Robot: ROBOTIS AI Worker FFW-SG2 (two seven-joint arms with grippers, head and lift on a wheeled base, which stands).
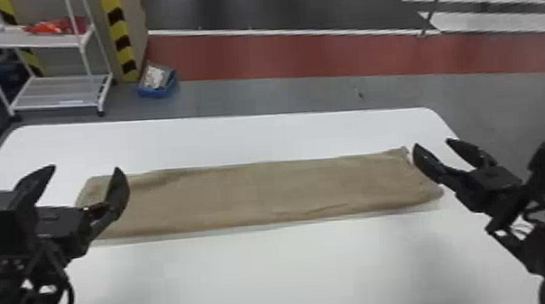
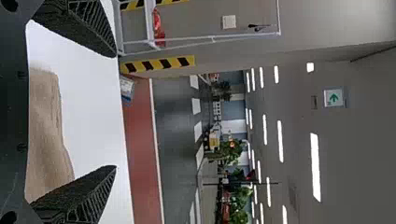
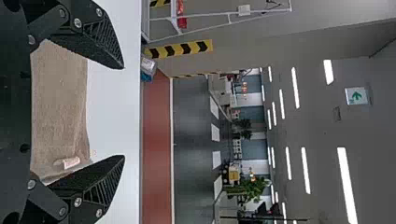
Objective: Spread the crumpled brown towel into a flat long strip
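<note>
Now to the brown towel, laid long and nearly flat across the white surface, but liable to bunch or skew at the slanting right end if brushed on a low pass or tugged from one side only. Over to the left jaws, spread wide, holding nothing, poised around the towel's left end, not touching it; then across to the right jaws, also wide apart and empty, beside the right end with its pale tag, close enough to risk snagging the edge.

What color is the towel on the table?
The towel is plain brown, best seen in the head view.
</note>
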